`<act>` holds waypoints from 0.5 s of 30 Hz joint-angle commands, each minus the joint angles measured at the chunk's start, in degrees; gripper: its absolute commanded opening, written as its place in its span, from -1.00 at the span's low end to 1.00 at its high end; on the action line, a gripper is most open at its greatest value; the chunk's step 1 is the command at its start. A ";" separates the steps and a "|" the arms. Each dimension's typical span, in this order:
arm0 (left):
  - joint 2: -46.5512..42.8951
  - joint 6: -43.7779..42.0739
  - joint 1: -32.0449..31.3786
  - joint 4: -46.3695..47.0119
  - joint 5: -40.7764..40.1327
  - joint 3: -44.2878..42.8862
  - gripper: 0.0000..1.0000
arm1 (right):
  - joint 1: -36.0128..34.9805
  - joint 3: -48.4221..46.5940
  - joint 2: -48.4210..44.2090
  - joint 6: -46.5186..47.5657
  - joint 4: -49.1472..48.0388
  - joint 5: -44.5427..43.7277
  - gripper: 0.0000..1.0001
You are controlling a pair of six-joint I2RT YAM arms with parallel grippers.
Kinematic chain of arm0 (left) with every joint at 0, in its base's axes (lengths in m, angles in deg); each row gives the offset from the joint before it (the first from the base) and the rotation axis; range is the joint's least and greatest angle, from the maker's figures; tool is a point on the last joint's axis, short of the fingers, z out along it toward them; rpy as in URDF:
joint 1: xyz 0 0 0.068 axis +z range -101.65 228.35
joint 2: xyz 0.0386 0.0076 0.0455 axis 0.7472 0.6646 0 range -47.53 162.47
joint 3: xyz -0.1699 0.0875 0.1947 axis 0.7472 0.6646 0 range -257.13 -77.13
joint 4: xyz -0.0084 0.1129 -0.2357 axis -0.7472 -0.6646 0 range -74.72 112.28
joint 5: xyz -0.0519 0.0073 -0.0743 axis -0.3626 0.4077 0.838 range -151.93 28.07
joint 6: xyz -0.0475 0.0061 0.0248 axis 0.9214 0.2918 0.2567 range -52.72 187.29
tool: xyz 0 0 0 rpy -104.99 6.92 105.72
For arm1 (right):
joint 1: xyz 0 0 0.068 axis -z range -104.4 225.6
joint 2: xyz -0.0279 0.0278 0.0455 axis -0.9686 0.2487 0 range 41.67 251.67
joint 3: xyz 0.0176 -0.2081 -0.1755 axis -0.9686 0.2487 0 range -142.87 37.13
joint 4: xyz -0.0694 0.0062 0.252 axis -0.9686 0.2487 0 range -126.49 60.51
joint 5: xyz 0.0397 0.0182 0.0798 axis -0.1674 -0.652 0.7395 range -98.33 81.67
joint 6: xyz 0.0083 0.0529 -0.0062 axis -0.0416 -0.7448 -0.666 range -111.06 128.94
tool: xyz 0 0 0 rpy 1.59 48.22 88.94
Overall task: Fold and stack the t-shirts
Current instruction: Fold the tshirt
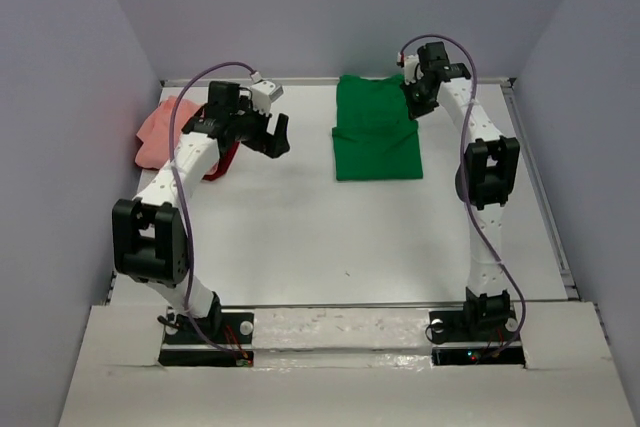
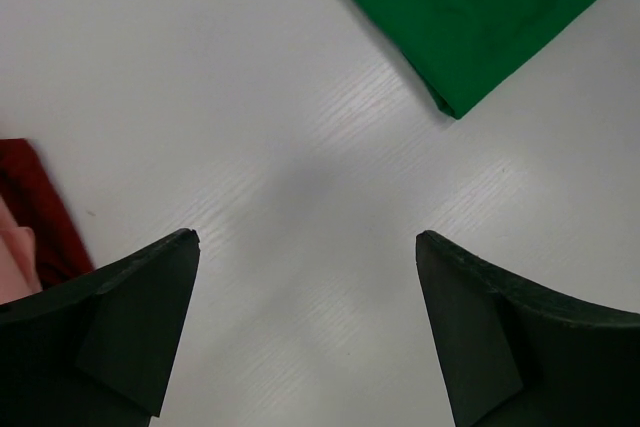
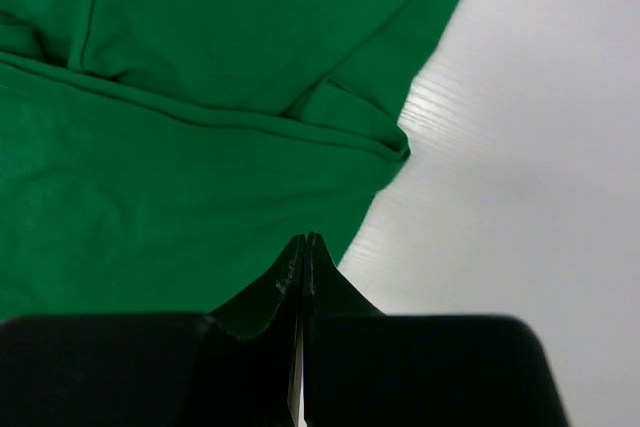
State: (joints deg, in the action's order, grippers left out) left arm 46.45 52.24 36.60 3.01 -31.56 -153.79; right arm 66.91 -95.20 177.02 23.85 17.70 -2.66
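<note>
A bright green t-shirt [image 1: 375, 132] lies partly folded on the white table at the back centre. My right gripper [image 1: 415, 97] is at its right edge; in the right wrist view the gripper [image 3: 305, 239] is shut tip to tip just over the green cloth [image 3: 200, 97], and no cloth shows between the fingers. A crumpled salmon-pink t-shirt [image 1: 165, 127] lies at the back left with dark red cloth [image 1: 222, 162] beside it. My left gripper [image 1: 275, 137] hangs open over bare table between the two shirts. Its wrist view shows the gripper [image 2: 305, 237], a green corner [image 2: 470, 17] and dark red cloth [image 2: 40, 217].
Pale walls enclose the table on the left, back and right. A metal rail [image 1: 540, 187] runs along the table's right edge. A purple cable [image 1: 185, 107] loops over the left arm. White tabletop [image 1: 320, 237] lies between the arms and the shirts.
</note>
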 commanded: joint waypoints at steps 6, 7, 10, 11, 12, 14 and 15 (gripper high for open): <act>-13.72 -3.93 3.05 3.35 -13.39 6.17 0.98 | -6.07 -3.81 6.15 3.36 2.06 5.58 -1.00; -15.47 -3.94 3.39 3.62 -14.10 6.87 0.98 | -7.47 -3.55 6.59 3.80 1.36 5.23 -1.00; -18.37 -4.20 4.10 4.67 -14.81 10.56 0.98 | -10.02 -4.77 8.87 4.24 1.35 4.44 -1.00; -19.08 -4.20 4.28 5.11 -14.64 11.35 0.98 | -10.55 -5.21 10.01 4.16 1.44 4.35 -1.00; -19.79 -4.03 4.45 6.42 -14.64 12.23 0.98 | -10.56 -5.65 10.46 4.15 1.35 4.26 -1.00; -21.37 -4.11 4.72 7.05 -14.55 13.46 0.98 | -12.22 -6.70 11.42 4.07 1.44 4.17 -1.00; -21.72 -4.11 4.80 7.22 -14.55 13.64 0.98 | -12.23 -7.06 12.04 4.15 1.53 3.39 -1.00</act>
State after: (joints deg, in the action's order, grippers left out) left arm 28.20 49.09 40.80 6.59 -44.91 -141.68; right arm 56.07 -98.63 187.42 27.24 19.12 0.90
